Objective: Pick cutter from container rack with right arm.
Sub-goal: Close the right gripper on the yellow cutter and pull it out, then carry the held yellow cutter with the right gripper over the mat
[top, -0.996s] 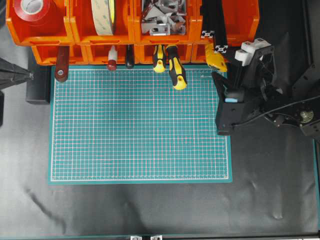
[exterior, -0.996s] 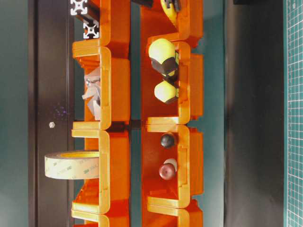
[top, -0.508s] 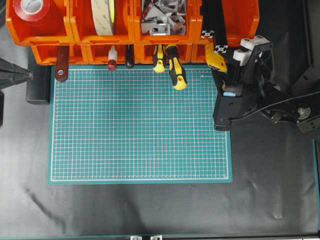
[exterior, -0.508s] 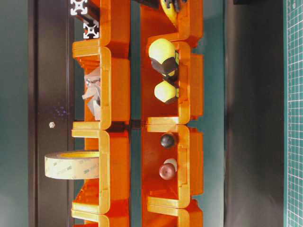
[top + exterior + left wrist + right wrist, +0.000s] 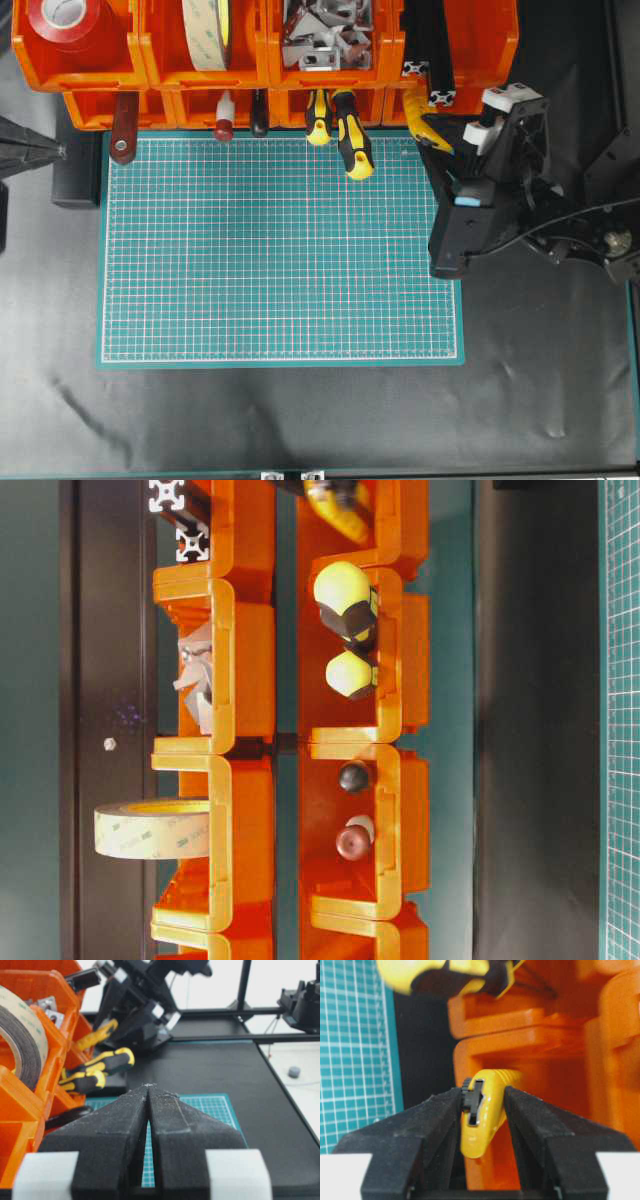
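The yellow cutter (image 5: 419,120) sticks out of the lower right bin of the orange container rack (image 5: 250,70), turned on edge. My right gripper (image 5: 436,138) is shut on it. In the right wrist view the two black fingers (image 5: 435,1120) press on both sides of the cutter (image 5: 482,1115), its black slider against the left finger, in front of the rack (image 5: 545,1050). The cutter also shows at the top of the table-level view (image 5: 335,505). My left gripper (image 5: 148,1088) is shut and empty, at the far left of the table (image 5: 55,150).
Two yellow-and-black screwdrivers (image 5: 352,140) hang from the neighbouring bin over the green cutting mat (image 5: 280,250). A brown-handled tool (image 5: 124,125), tape rolls (image 5: 205,30), metal brackets (image 5: 320,35) and black aluminium extrusions (image 5: 432,60) fill other bins.
My right gripper has closed on the cutter. The cutter has turned from lying flat to edge-on and tilted up out of its bin. The left arm has not moved.
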Action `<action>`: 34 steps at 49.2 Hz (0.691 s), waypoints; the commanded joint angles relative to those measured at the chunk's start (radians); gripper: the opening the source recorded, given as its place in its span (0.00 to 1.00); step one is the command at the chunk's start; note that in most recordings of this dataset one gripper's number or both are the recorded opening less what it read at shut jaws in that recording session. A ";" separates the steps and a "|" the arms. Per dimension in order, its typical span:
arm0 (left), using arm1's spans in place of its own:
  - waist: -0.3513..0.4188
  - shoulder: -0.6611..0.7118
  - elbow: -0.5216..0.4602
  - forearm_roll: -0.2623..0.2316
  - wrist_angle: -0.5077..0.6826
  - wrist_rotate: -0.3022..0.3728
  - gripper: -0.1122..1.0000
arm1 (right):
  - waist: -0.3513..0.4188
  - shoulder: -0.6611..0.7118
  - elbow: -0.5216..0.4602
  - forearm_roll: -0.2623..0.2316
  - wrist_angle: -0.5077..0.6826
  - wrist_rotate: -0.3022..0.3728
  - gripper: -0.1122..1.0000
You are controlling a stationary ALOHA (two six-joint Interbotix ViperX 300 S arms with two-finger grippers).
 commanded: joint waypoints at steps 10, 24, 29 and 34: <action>-0.003 0.005 -0.015 0.003 -0.005 -0.005 0.11 | 0.097 -0.037 -0.140 0.043 0.129 -0.003 0.35; -0.003 -0.003 -0.012 0.002 -0.006 -0.005 0.11 | 0.239 -0.081 -0.291 0.115 0.163 -0.006 0.35; -0.003 -0.017 -0.014 0.002 -0.005 -0.005 0.11 | 0.301 -0.077 -0.348 0.123 0.178 -0.006 0.35; -0.003 -0.029 -0.017 0.002 -0.005 -0.005 0.11 | 0.354 -0.061 -0.388 0.123 0.187 -0.009 0.35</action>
